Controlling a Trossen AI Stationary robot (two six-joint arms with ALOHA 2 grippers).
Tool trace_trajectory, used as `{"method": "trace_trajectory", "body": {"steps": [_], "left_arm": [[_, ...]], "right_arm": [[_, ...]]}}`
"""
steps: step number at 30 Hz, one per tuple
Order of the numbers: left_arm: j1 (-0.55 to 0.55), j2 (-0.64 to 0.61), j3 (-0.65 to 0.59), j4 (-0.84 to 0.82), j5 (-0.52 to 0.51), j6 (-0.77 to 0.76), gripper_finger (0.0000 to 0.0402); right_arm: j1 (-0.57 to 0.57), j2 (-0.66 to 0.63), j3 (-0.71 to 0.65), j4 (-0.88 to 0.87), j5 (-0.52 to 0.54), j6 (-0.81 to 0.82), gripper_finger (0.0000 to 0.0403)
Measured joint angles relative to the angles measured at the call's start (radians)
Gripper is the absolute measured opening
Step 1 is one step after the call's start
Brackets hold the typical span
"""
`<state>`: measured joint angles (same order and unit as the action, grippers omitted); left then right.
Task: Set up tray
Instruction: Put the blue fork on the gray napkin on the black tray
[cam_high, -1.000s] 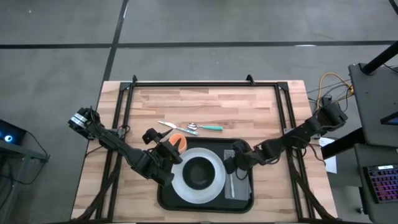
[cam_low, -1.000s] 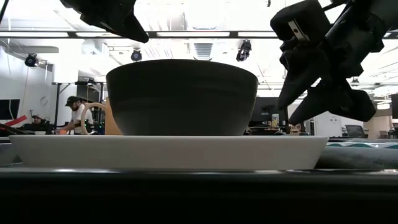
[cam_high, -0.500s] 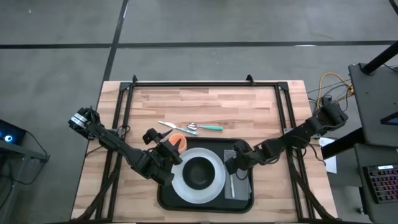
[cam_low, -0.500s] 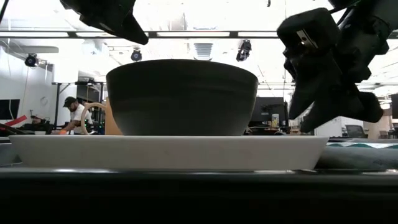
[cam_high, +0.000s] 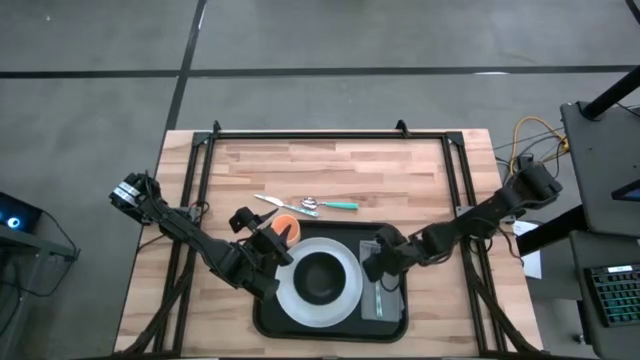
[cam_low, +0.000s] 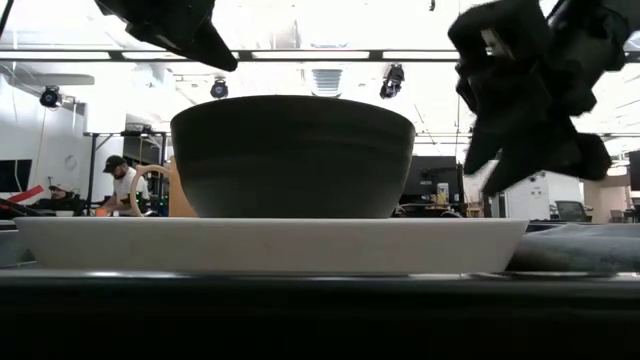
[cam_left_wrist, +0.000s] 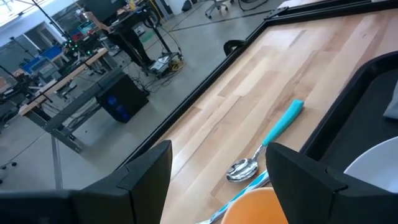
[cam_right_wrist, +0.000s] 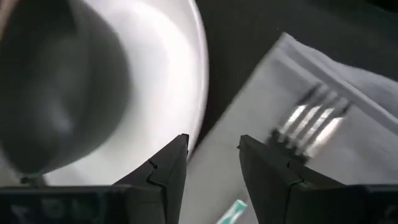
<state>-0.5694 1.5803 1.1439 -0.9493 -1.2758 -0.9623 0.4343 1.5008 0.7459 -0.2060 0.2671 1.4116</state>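
Fork (cam_right_wrist: 311, 124) is lying released on the grey napkin (cam_high: 383, 297) as the right tool (cam_high: 378, 272), fingers now apart and empty, is hovering low over the tray (cam_high: 395, 325) at the counter's (cam_high: 400, 170) near edge, suggesting cutlery placement is proceeding.

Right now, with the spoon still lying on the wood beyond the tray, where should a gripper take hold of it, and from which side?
Grip the spoon on its teal handle, coming straight down from above. It lies flat on the table, and the handle's end points away from the orange cup and knife crowding the bowl end, so probably only there do fingers fit.
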Motion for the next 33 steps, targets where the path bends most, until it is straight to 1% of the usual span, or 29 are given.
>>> {"method": "trace_trajectory", "body": {"steps": [3, 8, 11, 14, 17, 20, 23, 27, 29, 33], "left_arm": [[0.000, 0.000, 0.000, 0.001, 0.000, 0.000, 0.0238], [-0.002, 0.000, 0.000, 0.005, 0.003, -0.020, 0.0238], [-0.002, 0.000, 0.004, 0.003, 0.004, -0.042, 0.0238], [0.000, -0.007, 0.017, 0.003, 0.002, -0.060, 0.0238], [0.001, -0.014, 0.021, 0.007, -0.008, -0.069, 0.0238], [0.007, -0.021, 0.021, 0.015, -0.013, -0.069, 0.0238], [0.010, -0.023, 0.021, 0.030, -0.015, -0.069, 0.0238], [0.010, -0.023, 0.021, 0.032, -0.016, -0.069, 0.0238], [0.010, -0.023, 0.021, 0.033, -0.016, -0.069, 0.0238], [0.010, -0.025, 0.021, 0.033, -0.016, -0.069, 0.0238]], "right_arm": [[0.000, -0.020, 0.019, -0.010, 0.000, -0.042, 0.0139], [0.017, -0.065, 0.025, -0.169, -0.004, -0.054, 0.0145], [0.046, -0.088, 0.025, -0.249, 0.051, -0.039, 0.0151], [0.091, -0.092, 0.024, -0.272, 0.118, -0.011, 0.0156], [0.142, -0.082, 0.023, -0.268, 0.160, 0.026, 0.0161], [0.188, -0.044, 0.019, -0.262, 0.183, 0.067, 0.0164], [0.211, 0.003, 0.019, -0.228, 0.174, 0.081, 0.0164], [0.226, 0.067, 0.018, -0.137, 0.140, 0.058, 0.0165], [0.233, 0.080, 0.020, -0.102, 0.137, 0.042, 0.0163], [0.238, 0.085, 0.019, -0.103, 0.148, 0.042, 0.0156]]}}
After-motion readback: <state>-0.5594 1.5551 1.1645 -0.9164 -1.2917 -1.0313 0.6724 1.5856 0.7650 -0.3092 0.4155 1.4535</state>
